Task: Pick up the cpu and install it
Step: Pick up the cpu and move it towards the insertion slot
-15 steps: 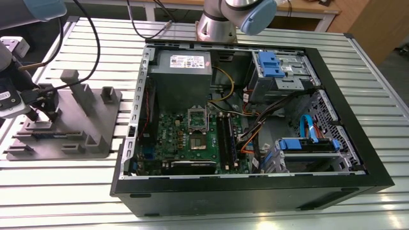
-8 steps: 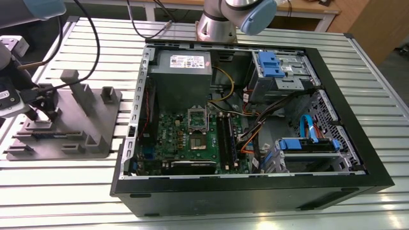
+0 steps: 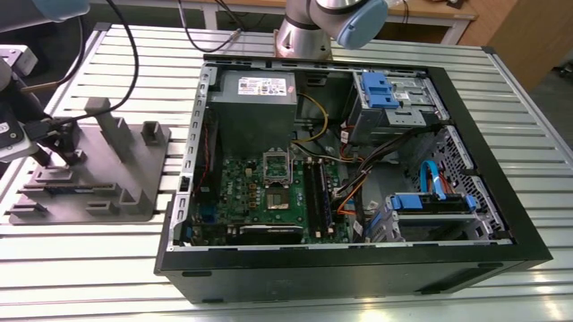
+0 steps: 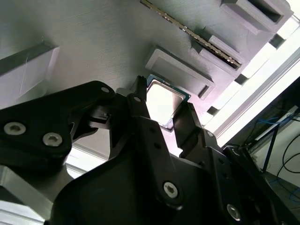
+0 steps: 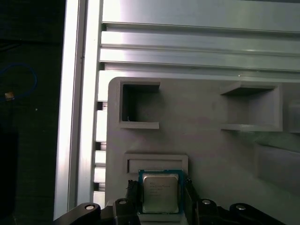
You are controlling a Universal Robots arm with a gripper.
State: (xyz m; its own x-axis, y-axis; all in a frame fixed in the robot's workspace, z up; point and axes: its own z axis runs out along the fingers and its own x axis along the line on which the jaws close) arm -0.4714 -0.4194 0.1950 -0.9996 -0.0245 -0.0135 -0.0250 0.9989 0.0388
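The cpu (image 5: 160, 193), a small square chip with a silvery top and green rim, lies on the grey fixture plate (image 5: 206, 140) beside a raised ledge. My gripper (image 5: 160, 186) is down over it, one black finger (image 5: 134, 194) against each side edge. In the second wrist view the cpu (image 4: 163, 99) sits between the two black fingers (image 4: 140, 105). In the exterior view the gripper (image 3: 56, 157) is at the fixture plate (image 3: 134, 168), on the exterior view's left. The motherboard (image 3: 268, 194) lies inside the open computer case (image 3: 358, 268).
Upright blocks (image 3: 112, 124) rise from the fixture plate close to the gripper. A long narrow memory stick (image 4: 197, 35) lies in a fixture slot. Cables (image 3: 358, 181), drive cages (image 3: 394, 97) and a power supply (image 3: 255, 94) crowd the case. The slatted aluminium table (image 3: 90, 268) surrounds everything.
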